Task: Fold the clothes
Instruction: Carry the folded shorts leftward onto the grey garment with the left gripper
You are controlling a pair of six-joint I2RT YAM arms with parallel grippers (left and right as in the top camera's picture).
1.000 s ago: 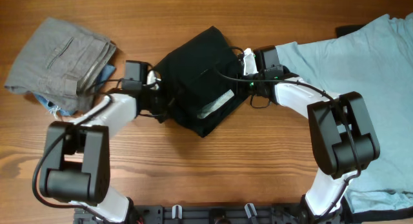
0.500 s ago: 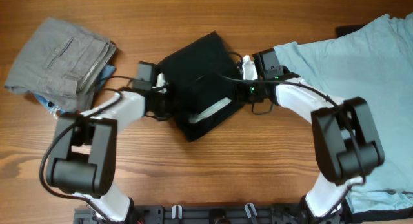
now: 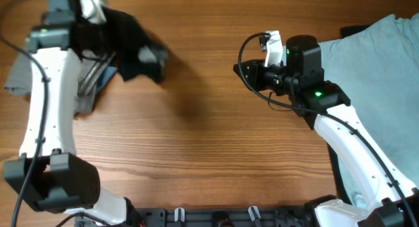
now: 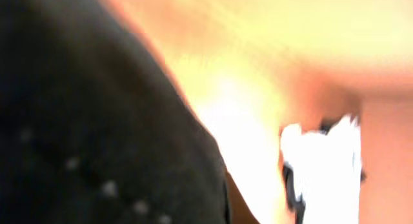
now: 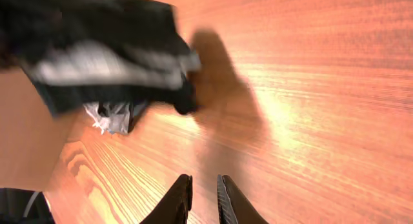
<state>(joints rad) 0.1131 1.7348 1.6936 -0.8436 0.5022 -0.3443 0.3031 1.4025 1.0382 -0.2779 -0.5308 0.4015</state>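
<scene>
Black cloth (image 3: 131, 40) held aloft at far-left of table (image 3: 216, 148), partly over grey trousers (image 3: 18, 80). Clamped in L gripper (image 3: 98, 27), fingers lost in fabric. R gripper (image 5: 203, 195) seen w/ fingers nearly together, nothing btwn them, well apart from cloth. Light blue T-shirt (image 3: 373, 50) spread at right edge. Cloth judged light, limp, bunched under own weight; no stiffness expected. Best taken at corner or hem, not mid-bundle. White inner label (image 5: 97, 66) seen as blurred strip; no writing legible, no brand made out.
</scene>
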